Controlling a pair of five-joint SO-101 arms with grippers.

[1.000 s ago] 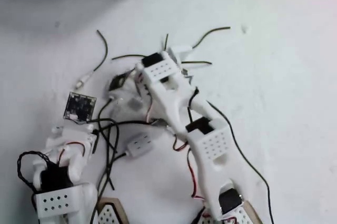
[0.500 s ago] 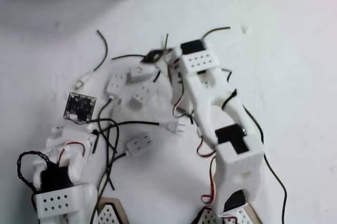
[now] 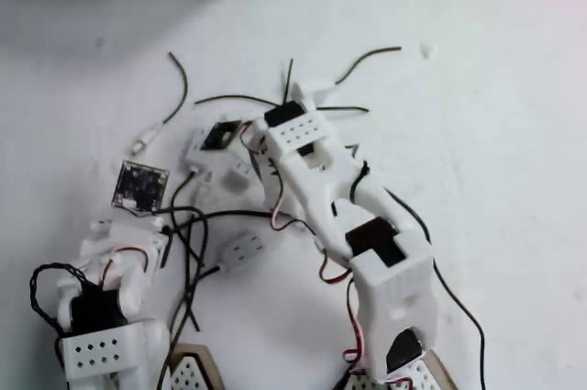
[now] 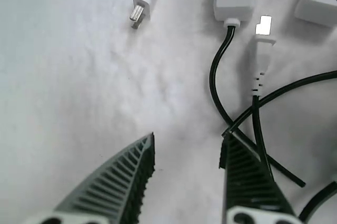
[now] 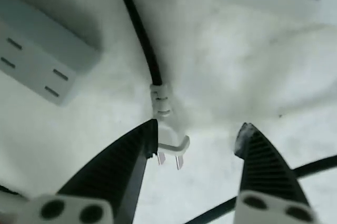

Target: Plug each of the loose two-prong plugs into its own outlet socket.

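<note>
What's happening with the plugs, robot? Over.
Both jaws open. White plug lies loose between right jaws, unplugged. Outlet block beside it. Black cables crossed near left jaws.

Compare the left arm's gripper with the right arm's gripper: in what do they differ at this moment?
The left gripper has only bare white table between its fingers; the right gripper has a small white two-prong plug on a black cord there, close to one finger. White rectangular outlet blocks lie near the right gripper, but farther ahead of the left gripper. Both are open and grip nothing.
</note>
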